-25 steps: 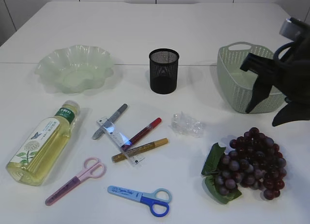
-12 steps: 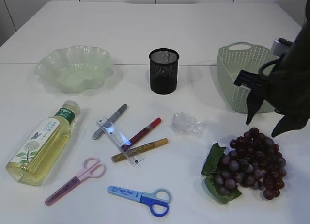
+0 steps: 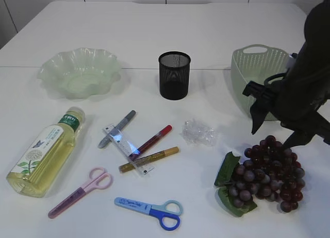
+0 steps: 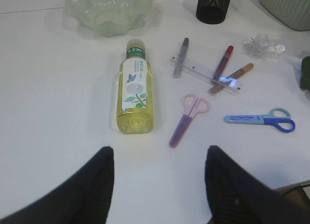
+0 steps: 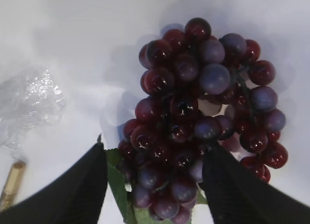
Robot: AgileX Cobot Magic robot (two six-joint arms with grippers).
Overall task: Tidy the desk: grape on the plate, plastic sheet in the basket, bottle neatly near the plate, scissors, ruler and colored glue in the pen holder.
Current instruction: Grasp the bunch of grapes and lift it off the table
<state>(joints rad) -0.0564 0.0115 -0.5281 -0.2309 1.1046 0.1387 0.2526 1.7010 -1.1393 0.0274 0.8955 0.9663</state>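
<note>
The purple grape bunch lies at the front right, and my right gripper hangs open just above its far edge. In the right wrist view the open jaws straddle the grapes. The crumpled plastic sheet lies left of the grapes. The bottle lies on its side at the left. The ruler, three glue pens, pink scissors and blue scissors lie in the middle. My left gripper is open and empty over bare table, near the bottle.
The green wavy plate stands at the back left, the black mesh pen holder at the back middle, and the green basket at the back right, partly behind my right arm. The left arm is out of the exterior view.
My right arm has moved left and down from beside the basket to just above the grapes. Nothing on the table has moved.
</note>
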